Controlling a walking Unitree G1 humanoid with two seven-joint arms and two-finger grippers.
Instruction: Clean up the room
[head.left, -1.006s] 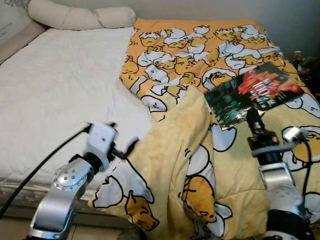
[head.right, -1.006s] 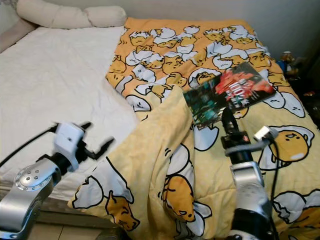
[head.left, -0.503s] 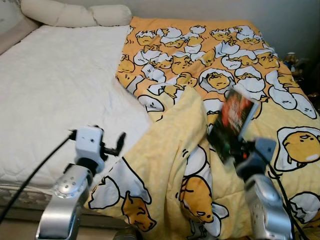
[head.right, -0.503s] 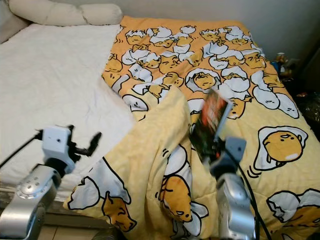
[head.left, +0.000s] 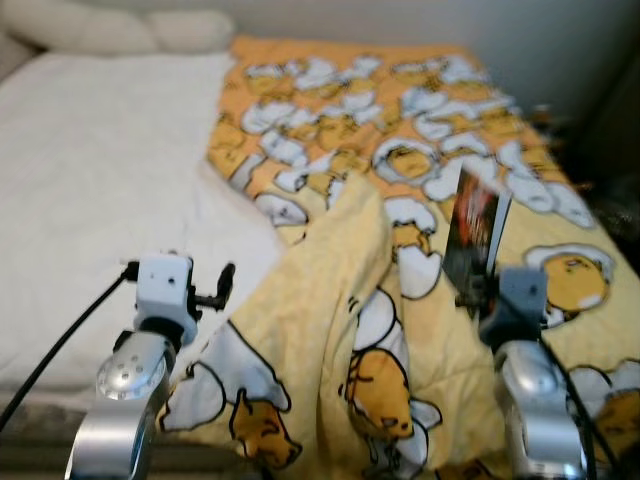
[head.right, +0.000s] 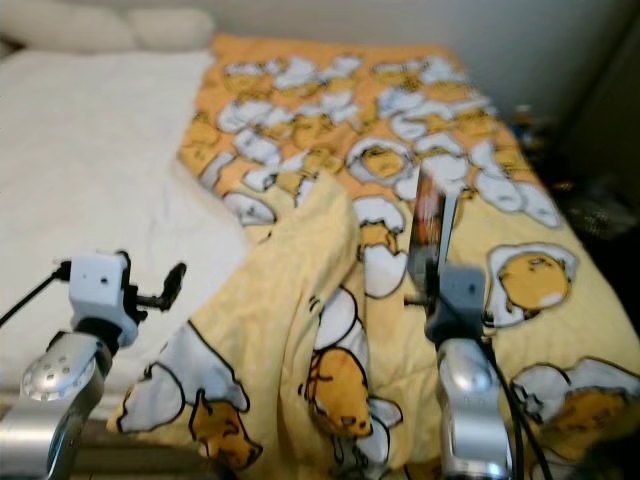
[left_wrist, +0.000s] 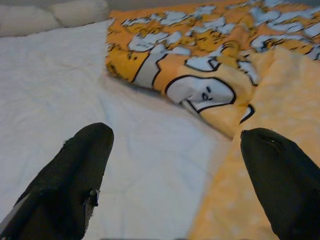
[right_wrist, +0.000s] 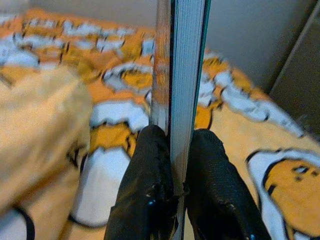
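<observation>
My right gripper (head.left: 476, 292) is shut on a book (head.left: 474, 236) with a dark red and green cover, held upright on edge above the yellow egg-print blanket (head.left: 420, 150). In the right wrist view the book's page edge (right_wrist: 182, 75) rises between the two black fingers (right_wrist: 145, 200). My left gripper (head.left: 218, 288) is open over the near edge of the bed, where the folded blanket corner meets the white sheet (head.left: 90, 190). In the left wrist view its fingers (left_wrist: 75, 180) stand wide apart with nothing between them.
White pillows (head.left: 110, 30) lie at the head of the bed. A raised fold of blanket (head.left: 340, 290) runs between my two arms. Dark clutter (head.right: 600, 210) sits on the floor beyond the bed's right side.
The book has been turned from tilted to upright in my right gripper. The camera has shifted and the picture is blurred. The left gripper stays open.
</observation>
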